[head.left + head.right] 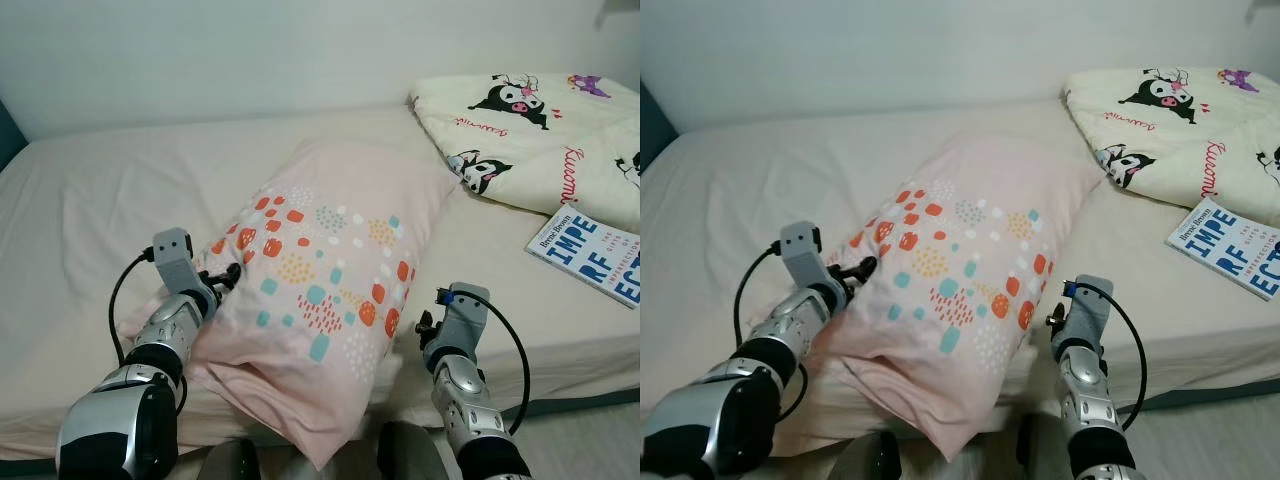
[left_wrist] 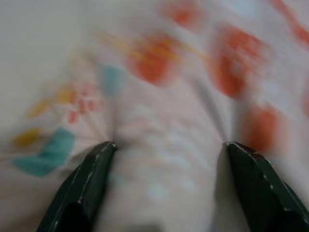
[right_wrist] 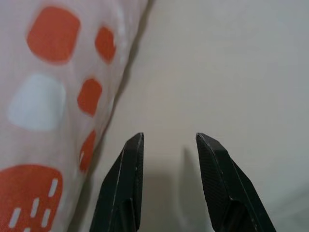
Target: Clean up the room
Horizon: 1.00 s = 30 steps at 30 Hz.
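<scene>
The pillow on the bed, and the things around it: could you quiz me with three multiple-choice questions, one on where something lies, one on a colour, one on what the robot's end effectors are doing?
1. Where does the book lie?
A. On the floor
B. On the bed, near the folded blanket
C. On the pillow

2. What is the base colour of the pillow?
A. Pale pink
B. Dark green
C. Black

3. How is the left end effector?
A. Hanging idle
B. Holding the book
C. Open, fingertips pressed into the pillow

Answers:
1 B, it rests on the sheet below the blanket.
2 A, pink with orange and teal spots.
3 C, the fabric dimples at both fingertips; the right end effector is open over the sheet.
</scene>
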### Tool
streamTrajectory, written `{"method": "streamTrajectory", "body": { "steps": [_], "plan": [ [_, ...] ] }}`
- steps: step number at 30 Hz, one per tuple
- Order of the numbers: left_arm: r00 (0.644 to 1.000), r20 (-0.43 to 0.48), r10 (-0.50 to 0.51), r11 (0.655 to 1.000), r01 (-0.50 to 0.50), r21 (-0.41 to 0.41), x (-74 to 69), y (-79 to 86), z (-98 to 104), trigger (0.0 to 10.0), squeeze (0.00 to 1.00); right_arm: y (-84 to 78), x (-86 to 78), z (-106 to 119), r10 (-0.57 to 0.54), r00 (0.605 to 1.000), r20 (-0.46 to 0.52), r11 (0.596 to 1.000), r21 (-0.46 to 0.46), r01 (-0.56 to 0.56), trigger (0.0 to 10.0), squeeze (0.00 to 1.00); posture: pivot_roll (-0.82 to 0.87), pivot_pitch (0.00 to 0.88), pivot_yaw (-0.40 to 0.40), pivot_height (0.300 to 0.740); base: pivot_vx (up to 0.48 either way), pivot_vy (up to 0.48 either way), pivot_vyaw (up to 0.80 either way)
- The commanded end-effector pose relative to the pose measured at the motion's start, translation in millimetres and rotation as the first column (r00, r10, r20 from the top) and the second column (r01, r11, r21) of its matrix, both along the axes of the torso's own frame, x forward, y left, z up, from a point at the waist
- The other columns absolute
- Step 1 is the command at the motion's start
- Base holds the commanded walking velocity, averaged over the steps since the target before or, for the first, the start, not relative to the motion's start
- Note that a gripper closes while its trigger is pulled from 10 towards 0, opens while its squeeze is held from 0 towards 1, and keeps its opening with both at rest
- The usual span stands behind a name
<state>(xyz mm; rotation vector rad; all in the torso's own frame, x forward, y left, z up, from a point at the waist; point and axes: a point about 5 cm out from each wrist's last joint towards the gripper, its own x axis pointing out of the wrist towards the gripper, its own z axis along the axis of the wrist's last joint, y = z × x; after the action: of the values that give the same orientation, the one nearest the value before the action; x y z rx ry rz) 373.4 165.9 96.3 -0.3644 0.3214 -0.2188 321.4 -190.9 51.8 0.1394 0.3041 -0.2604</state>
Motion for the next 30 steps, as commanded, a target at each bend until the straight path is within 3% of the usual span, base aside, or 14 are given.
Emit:
{"method": "streamTrajectory", "body": {
  "steps": [1, 2, 5, 7, 8, 10, 14, 15, 16, 17, 23, 25, 28, 30],
  "plan": [
    [0.976, -0.100, -0.193, 0.981, 0.195, 0.019, -14.7, -19.9, -23, 10.0, 1.00, 2.0, -3.3, -10, -0.008, 0.999, -0.048, 0.999, 0.054, 0.011, 10.0, 0.00, -0.04, 0.172, 0.028, 0.583, 0.000, 0.000, 0.00],
    [0.976, -0.100, -0.193, 0.981, 0.195, 0.019, -14.7, -19.9, -23, 10.0, 1.00, 2.0, -3.3, -10, -0.008, 0.999, -0.048, 0.999, 0.054, 0.011, 10.0, 0.00, -0.04, 0.172, 0.028, 0.583, 0.000, 0.000, 0.00],
    [0.936, -0.142, -0.322, 0.942, 0.331, 0.049, -24.8, -27.8, -35, 10.0, 1.00, 1.6, 0.3, -11, -0.020, 0.999, -0.048, 0.991, 0.129, 0.026, 10.0, 0.00, -0.03, 0.168, 0.030, 0.583, 0.000, 0.000, 0.00],
    [0.898, -0.145, -0.415, 0.908, 0.419, -0.007, -31.8, -33.9, -40, 10.0, 1.00, 8.2, 7.7, -7, 0.019, 0.999, -0.029, 0.977, 0.212, -0.013, 10.0, 0.00, -0.02, 0.163, 0.026, 0.583, 0.000, 0.000, 0.00],
    [0.898, -0.145, -0.415, 0.908, 0.419, -0.007, -31.8, -33.9, -40, 10.0, 1.00, 8.2, 7.7, -7, 0.019, 0.999, -0.029, 0.977, 0.212, -0.013, 10.0, 0.00, -0.02, 0.163, 0.026, 0.583, 0.000, 0.000, 0.00],
    [0.861, -0.119, -0.495, 0.868, 0.483, -0.120, -36.5, -40.1, -39, 10.0, 1.00, 17.8, 15.0, -1, 0.081, 0.997, -0.005, 0.969, 0.233, -0.078, 10.0, 0.00, -0.02, 0.160, 0.021, 0.583, 0.000, 0.000, 0.00],
    [0.827, -0.091, -0.555, 0.828, 0.538, -0.157, -40.4, -43.2, -40, 10.0, 1.00, 23.2, 19.2, 4, 0.109, 0.994, 0.009, 0.967, 0.230, -0.108, 10.0, 0.00, -0.01, 0.156, 0.019, 0.583, 0.000, 0.000, 0.00],
    [0.809, -0.081, -0.583, 0.807, 0.564, -0.176, -43.0, -43.5, -40, 10.0, 0.33, 24.9, 21.3, 6, 0.116, 0.993, 0.014, 0.965, 0.233, -0.116, 10.0, 0.00, -0.01, 0.150, 0.013, 0.583, 0.000, 0.000, 0.00],
    [0.801, -0.080, -0.593, 0.798, 0.571, -0.193, -45.2, -42.7, -42, 4.6, 0.00, 25.9, 23.3, 8, 0.119, 0.993, 0.018, 0.964, 0.237, -0.120, 10.0, 0.00, -0.01, 0.147, 0.010, 0.583, 0.000, 0.000, 0.00],
    [0.795, -0.091, -0.600, 0.791, 0.573, -0.213, -47.9, -41.4, -44, 0.0, 0.00, 26.5, 25.0, 9, 0.121, 0.992, 0.020, 0.962, 0.243, -0.122, 10.0, 0.00, 0.00, 0.145, 0.006, 0.583, 0.000, 0.000, 0.00],
    [0.787, -0.142, -0.600, 0.798, 0.575, -0.180, -56.2, -34.7, -55, 0.0, 0.00, 27.1, 26.9, 10, 0.122, 0.992, 0.023, 0.959, 0.255, -0.124, 10.0, 0.00, 0.00, 0.133, -0.001, 0.583, 0.000, 0.000, 0.00],
    [0.818, -0.173, -0.549, 0.836, 0.535, -0.125, -58.0, -27.5, -62, 0.0, 0.00, 26.3, 26.9, 9, 0.121, 0.992, 0.023, 0.957, 0.262, -0.123, 10.0, 0.00, 0.01, 0.125, -0.005, 0.583, 0.000, 0.000, 0.00],
    [0.826, -0.188, -0.532, 0.847, 0.518, -0.123, -59.3, -21.8, -63, 0.0, 0.00, 25.3, 26.5, 8, 0.119, 0.993, 0.025, 0.956, 0.268, -0.122, 10.0, 0.00, 0.01, 0.114, 0.000, 0.583, 0.000, 0.000, 0.00],
    [0.812, -0.187, -0.553, 0.833, 0.533, -0.148, -61.1, -18.9, -62, 0.0, 0.00, 24.5, 26.5, 9, 0.117, 0.993, 0.028, 0.955, 0.272, -0.120, 10.0, 0.00, 0.01, 0.110, 0.004, 0.583, 0.000, 0.000, 0.00]
  ]
}}
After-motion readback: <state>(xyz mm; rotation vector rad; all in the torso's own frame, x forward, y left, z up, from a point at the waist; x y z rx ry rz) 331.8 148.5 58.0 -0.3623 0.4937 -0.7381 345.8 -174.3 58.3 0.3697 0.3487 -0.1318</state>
